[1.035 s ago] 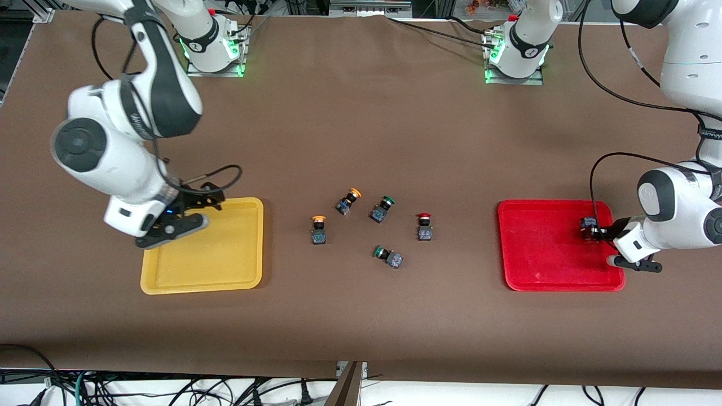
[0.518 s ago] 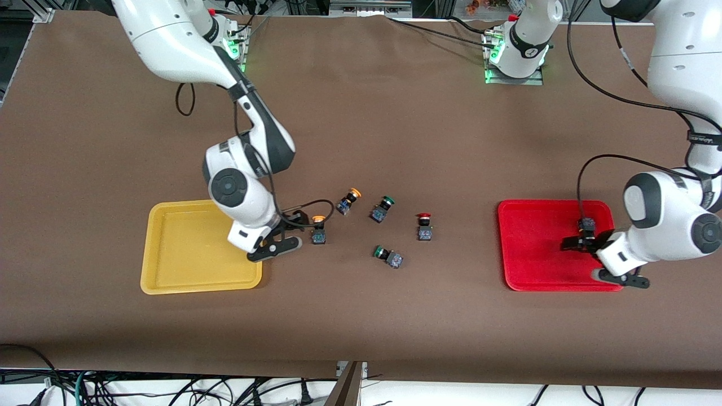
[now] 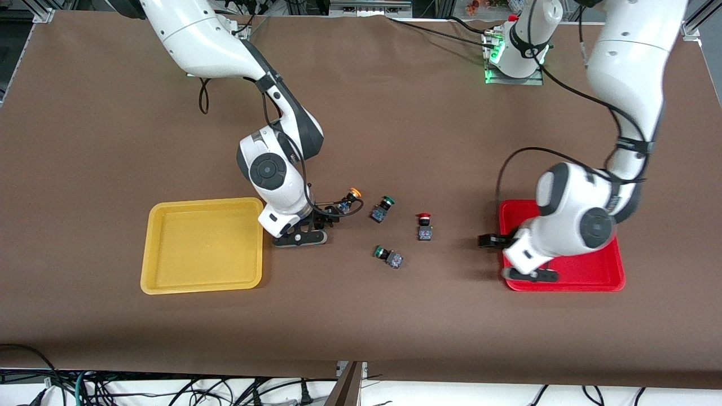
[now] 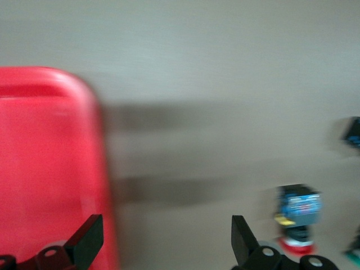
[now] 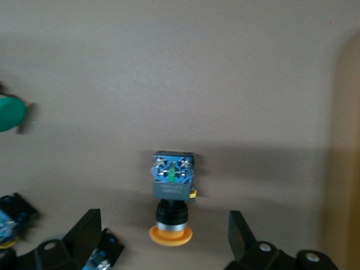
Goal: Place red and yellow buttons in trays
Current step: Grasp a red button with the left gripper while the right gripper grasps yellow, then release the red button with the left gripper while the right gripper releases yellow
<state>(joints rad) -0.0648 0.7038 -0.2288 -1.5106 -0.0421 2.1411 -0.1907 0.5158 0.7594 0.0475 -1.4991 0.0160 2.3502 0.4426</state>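
My right gripper (image 3: 324,221) is low over the table beside the yellow tray (image 3: 169,282). It is open (image 5: 163,236), and a yellow button (image 5: 171,194) lies between its fingers, untouched; the arm hides this button in the front view. A second yellow button (image 3: 350,200) lies close by. The red button (image 3: 424,226) lies mid-table. My left gripper (image 3: 489,241) is open and empty (image 4: 166,242) over the red tray's (image 3: 598,282) edge that faces mid-table. It points nearly straight down. The left arm hides most of the red tray's floor.
Two green-capped switches lie among the buttons, one (image 3: 382,208) beside the second yellow button and one (image 3: 388,256) nearer the front camera. The yellow tray holds nothing. Bare brown table surrounds the trays.
My right arm swung from over the yellow tray to the yellow button. My left gripper opened, left a button in the red tray, and moved toward mid-table.
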